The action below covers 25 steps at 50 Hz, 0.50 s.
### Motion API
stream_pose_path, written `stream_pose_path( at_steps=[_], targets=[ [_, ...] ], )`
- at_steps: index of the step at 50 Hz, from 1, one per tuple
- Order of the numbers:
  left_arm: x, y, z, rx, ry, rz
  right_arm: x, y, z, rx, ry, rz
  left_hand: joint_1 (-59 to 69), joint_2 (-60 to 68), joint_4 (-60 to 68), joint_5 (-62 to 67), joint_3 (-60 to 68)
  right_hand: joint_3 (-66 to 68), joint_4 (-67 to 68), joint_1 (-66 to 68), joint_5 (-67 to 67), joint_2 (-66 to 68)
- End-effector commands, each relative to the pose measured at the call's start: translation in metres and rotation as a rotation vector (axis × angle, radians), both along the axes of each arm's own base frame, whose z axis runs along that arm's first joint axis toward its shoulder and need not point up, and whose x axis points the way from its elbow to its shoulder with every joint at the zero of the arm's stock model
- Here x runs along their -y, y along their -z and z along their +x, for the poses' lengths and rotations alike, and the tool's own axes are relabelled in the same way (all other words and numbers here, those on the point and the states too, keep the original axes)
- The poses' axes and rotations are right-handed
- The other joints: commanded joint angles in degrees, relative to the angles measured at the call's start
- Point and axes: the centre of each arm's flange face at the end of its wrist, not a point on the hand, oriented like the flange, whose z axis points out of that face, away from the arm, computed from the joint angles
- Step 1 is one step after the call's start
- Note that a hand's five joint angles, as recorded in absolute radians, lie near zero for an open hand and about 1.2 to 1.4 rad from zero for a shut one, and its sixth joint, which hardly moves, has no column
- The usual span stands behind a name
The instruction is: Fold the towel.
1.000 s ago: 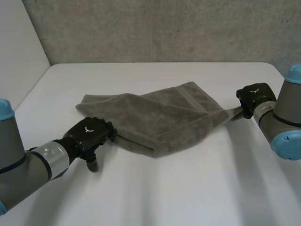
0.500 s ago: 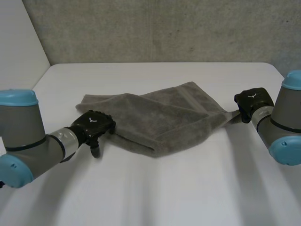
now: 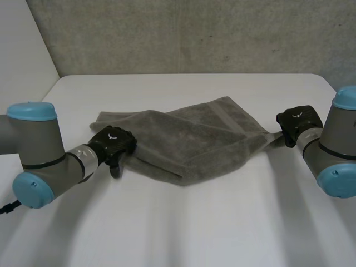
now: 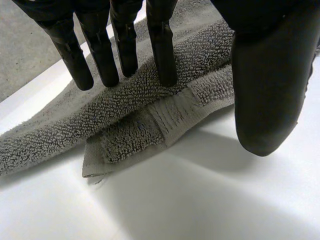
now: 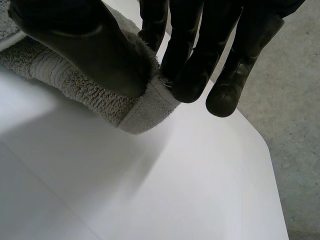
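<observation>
In the head view, the grey towel lies loosely folded at the middle of the white table, with its longest side running from 9 o'clock to 3 o'clock. The left hand sits at the towel's 8 o'clock edge, on the end of the left arm, which comes in from 8 o'clock of the table. The right hand is at the towel's 3 o'clock corner, where the cloth draws out to a thin point. The right arm stands at the table's 3 o'clock side. A rough concrete wall rises behind the table at 12 o'clock, and a pale panel closes off 10 o'clock.

In the left wrist view, the left hand is released. Its straight fingers reach down with their tips on the upper layer of the towel. The thumb hangs apart over bare table, just beside the cloth's banded edge.

In the right wrist view, the right hand is grasping the towel. The thumb presses the hemmed corner against the fingers, and the corner pokes out just past the fingertips. White table spreads beneath the hand, and grey concrete lies past the table's edge.
</observation>
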Motion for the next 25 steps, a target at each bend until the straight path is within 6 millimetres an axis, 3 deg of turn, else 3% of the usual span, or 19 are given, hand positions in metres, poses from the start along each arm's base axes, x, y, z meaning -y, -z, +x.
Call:
stream_pose_path(
  at_steps=[1,25],
  targets=[
    [0.002,0.003,-0.006,-0.002,0.013,-0.005,0.000,0.001,0.000,-0.001,-0.003,0.000,1.1,1.1,1.2,1.0,1.1,2.1,3.0,3.9,2.5,3.5],
    [0.013,0.009,-0.012,0.004,0.011,-0.013,-0.003,0.005,0.003,0.004,-0.028,0.007,12.7,12.7,12.8,12.6,12.7,2.1,3.0,3.9,2.5,3.5]
  ],
)
